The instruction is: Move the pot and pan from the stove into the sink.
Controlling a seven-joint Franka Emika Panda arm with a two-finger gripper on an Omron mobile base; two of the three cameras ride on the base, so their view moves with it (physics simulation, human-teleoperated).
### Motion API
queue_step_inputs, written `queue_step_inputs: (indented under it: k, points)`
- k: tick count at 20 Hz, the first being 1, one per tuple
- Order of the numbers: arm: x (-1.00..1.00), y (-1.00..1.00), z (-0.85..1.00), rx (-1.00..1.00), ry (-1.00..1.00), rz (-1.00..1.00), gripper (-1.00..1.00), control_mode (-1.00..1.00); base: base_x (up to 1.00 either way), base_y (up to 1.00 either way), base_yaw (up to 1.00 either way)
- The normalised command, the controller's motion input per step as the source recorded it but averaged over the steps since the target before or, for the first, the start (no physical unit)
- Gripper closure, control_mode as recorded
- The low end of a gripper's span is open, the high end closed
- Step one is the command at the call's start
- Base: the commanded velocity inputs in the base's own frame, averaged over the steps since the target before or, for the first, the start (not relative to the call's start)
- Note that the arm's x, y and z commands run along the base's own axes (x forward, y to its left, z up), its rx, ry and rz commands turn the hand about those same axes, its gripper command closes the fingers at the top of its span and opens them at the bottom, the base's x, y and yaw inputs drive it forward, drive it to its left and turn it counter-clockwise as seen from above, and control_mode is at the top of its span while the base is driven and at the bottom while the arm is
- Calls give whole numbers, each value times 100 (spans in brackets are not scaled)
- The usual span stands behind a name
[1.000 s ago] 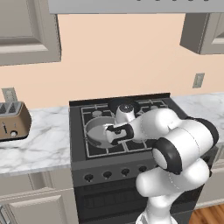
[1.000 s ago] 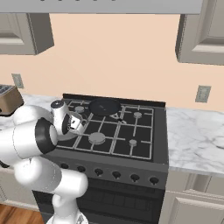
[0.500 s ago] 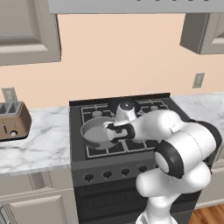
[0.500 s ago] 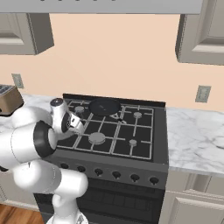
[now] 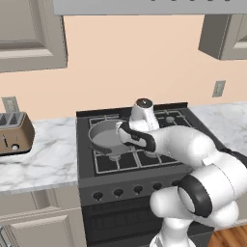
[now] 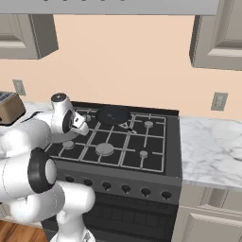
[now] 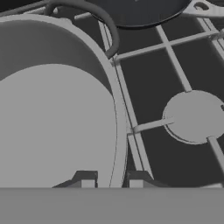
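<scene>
The step in hand is the lift of the pot (image 5: 108, 138), the first of the two items to go to the sink. The pot hangs from the gripper above the left grates of the stove (image 6: 124, 142). In the hand view the gripper (image 7: 111, 180) straddles the pot wall: one finger sits inside the rim, the other outside, and the wall runs between them. The fingers are clenched on the pot rim; whether the pads bear fully on the metal is hard to judge, since the tips are cut off at the lower edge of that view.

The next move is to carry the pot, already clear of the grate bars, on up and away from the stove. A one-sided rim grip will likely let the pot tilt about the fingers, so the lift should be slow and the wrist kept level. The sink is outside these views, so the base will probably have to drive to reach it.

The pan (image 6: 113, 114) lies on the rear grate, behind the pot and apart from it.

Materials and shapes:
- Pot: grey metal, smooth, matt; deep straight wall, flat floor, thin rim, a dark wire loop handle (image 7: 94, 21) on its far side.
- Pan: black, round, shallow, flat.
- Stove: black, with thin grey grid bars and round silver burner caps (image 7: 195, 116); dark knobs along the front.
- Worktop (image 5: 41, 157): white veined marble, polished.
</scene>
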Motion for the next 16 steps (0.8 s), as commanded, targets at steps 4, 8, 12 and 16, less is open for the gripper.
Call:
queue_step_inputs:
  k: [4,8,12,16]
  points:
    - [-35,-16,70,6,0,-1,100,-100,0,0,0]
    - [-49,-25,63,6,-3,0,100,-100,0,0,0]
    - [-54,-27,61,7,-3,0,100,-100,0,0,0]
    - [-60,-30,57,6,-3,0,100,-100,0,0,0]
